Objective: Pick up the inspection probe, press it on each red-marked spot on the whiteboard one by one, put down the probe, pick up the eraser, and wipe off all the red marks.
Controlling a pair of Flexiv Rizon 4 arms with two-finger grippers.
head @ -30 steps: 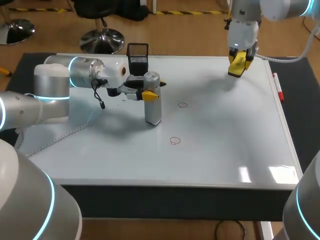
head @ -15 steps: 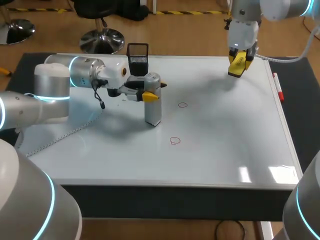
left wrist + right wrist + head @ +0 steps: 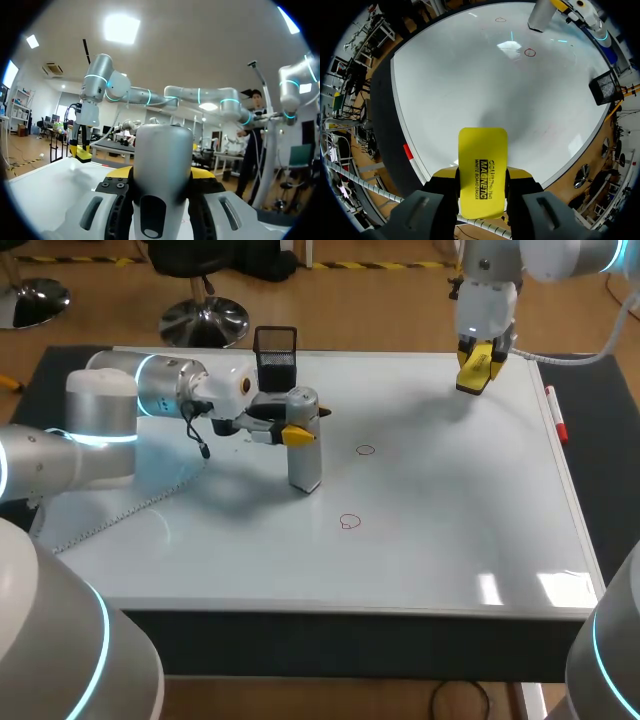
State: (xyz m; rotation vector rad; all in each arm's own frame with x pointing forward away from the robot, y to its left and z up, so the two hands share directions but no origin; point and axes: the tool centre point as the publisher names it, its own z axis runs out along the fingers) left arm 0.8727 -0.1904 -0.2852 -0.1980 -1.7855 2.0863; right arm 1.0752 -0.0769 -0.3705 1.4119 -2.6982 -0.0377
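The silver inspection probe point(image 3: 305, 455) stands upright with my left gripper point(image 3: 308, 422) shut on its upper part. Its lower end is at the whiteboard point(image 3: 450, 510), left of both red marks; I cannot tell if it touches. One red mark point(image 3: 365, 450) lies to the probe's right, the other point(image 3: 348, 522) nearer the front. In the left wrist view the probe point(image 3: 162, 150) fills the gap in the gripper point(image 3: 162, 175). My right gripper point(image 3: 475, 368) hangs over the far right corner, shut on the yellow eraser point(image 3: 482, 150).
A black holder point(image 3: 275, 355) stands at the board's far edge behind the probe. A red marker point(image 3: 555, 415) lies along the right edge. A coiled cable point(image 3: 130, 505) trails over the board's left side.
My left gripper and the probe have shifted slightly to the left. The right arm has kept still with the eraser.
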